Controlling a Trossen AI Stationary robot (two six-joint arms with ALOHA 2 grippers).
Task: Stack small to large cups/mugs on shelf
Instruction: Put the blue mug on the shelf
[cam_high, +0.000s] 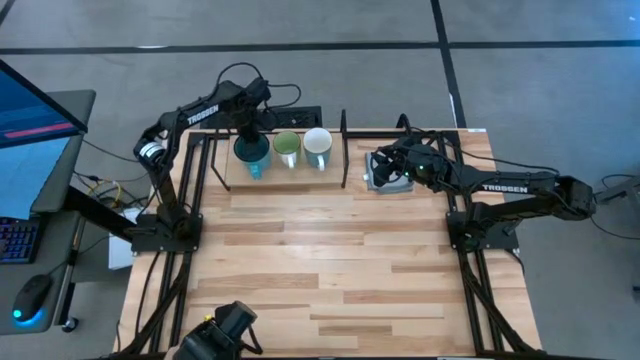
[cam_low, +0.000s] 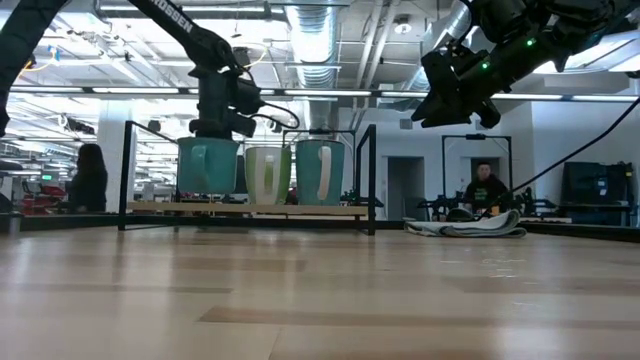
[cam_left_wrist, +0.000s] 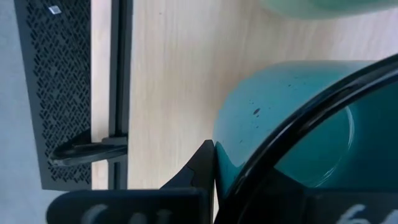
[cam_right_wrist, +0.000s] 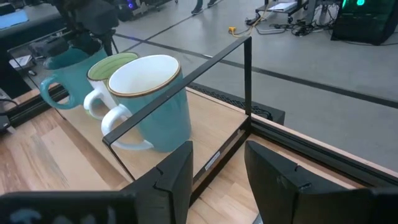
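Note:
Three handled mugs are in a row, two on the light-wood shelf (cam_high: 285, 178) at the table's far edge and one held just above it. They are a teal one (cam_high: 254, 160) at the left, a green-lined one (cam_high: 287, 148) in the middle, and a white-lined, pale blue one (cam_high: 318, 146) at the right. They also show in the low view: teal (cam_low: 208, 168), middle (cam_low: 265, 172) and right (cam_low: 320, 170). My left gripper (cam_high: 248, 132) is straight above the teal mug, at its rim, shut on it. My right gripper (cam_high: 383, 168) is open and empty, raised to the right of the shelf. My left gripper comes from above, fingers pointing down, onto the teal mug's rim (cam_left_wrist: 231, 155). One finger (cam_left_wrist: 202, 167) lies against the outside of the wall; the other is not plainly seen. The mug is upright. Its base is just above the shelf.
The shelf's black posts and rails (cam_right_wrist: 247, 74) frame the mugs. A crumpled grey cloth (cam_low: 465, 228) lies on the table under my right gripper. The near half of the butcher-block table (cam_high: 330, 280) is bare wood. People show in the room beyond.

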